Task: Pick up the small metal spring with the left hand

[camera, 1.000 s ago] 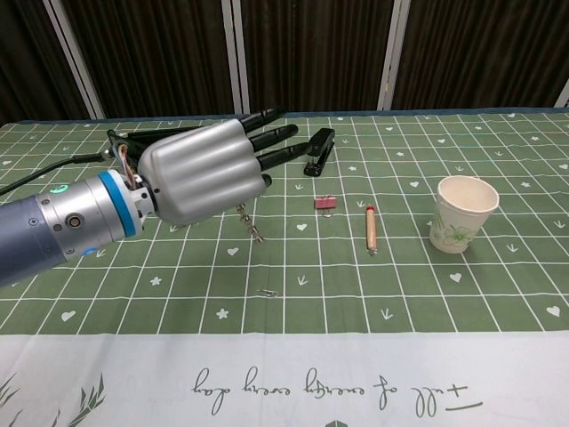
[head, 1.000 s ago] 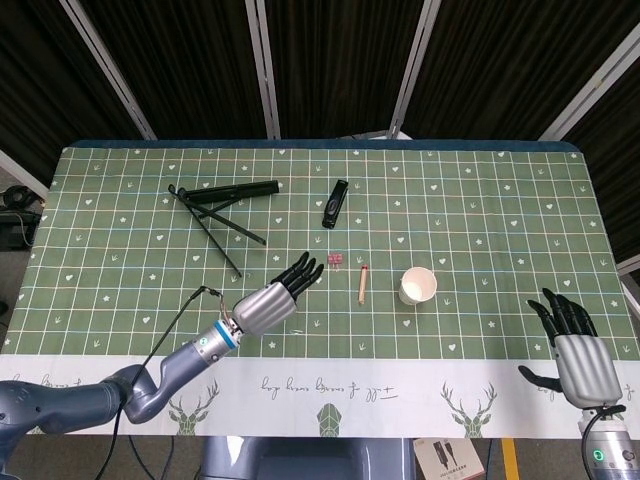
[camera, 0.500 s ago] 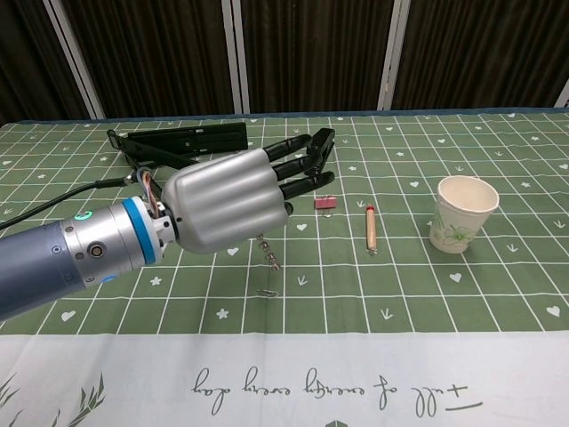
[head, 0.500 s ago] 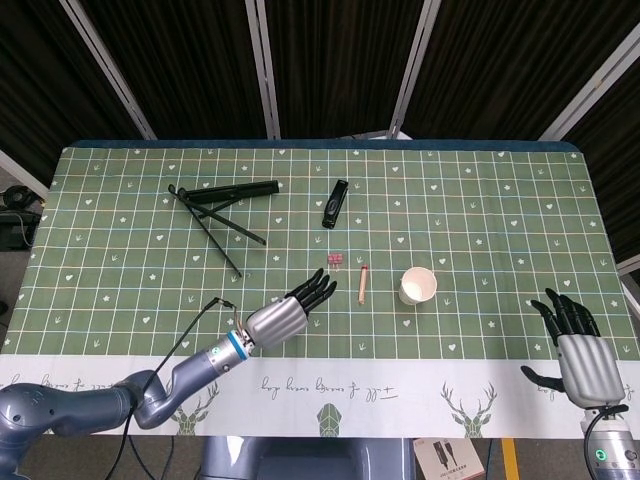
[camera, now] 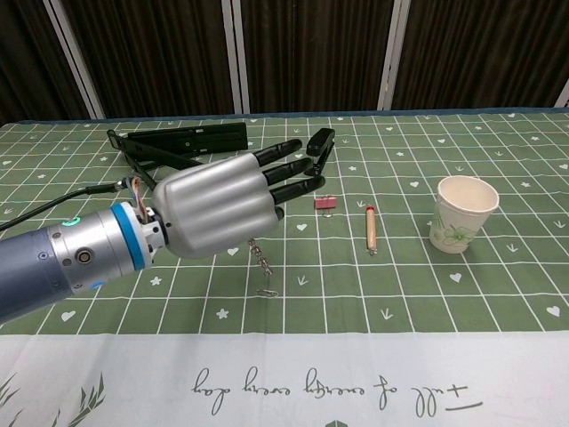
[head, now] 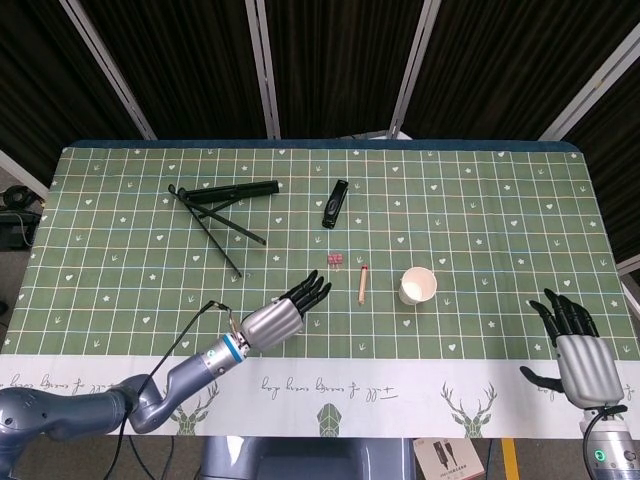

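the left hand (camera: 218,206) hovers with fingers stretched flat and apart, holding a small metal spring, above a small paper clip (camera: 266,292) lying at its 6 o'clock on the table, while the right hand (head: 578,352) idles open.

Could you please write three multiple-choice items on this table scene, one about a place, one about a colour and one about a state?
1. What lies between the pink clip and the paper cup?
A. the pencil
B. a spoon
C. a bottle

2. What colour is the stapler?
A. red
B. black
C. yellow

3. How is the left hand?
A. gripping the cup
B. fingers extended, holding a small metal spring
C. pressing the stapler

Answers: 1 A, the pencil sits between them; 2 B, its body is black; 3 B, a small metal spring hangs from the hand.
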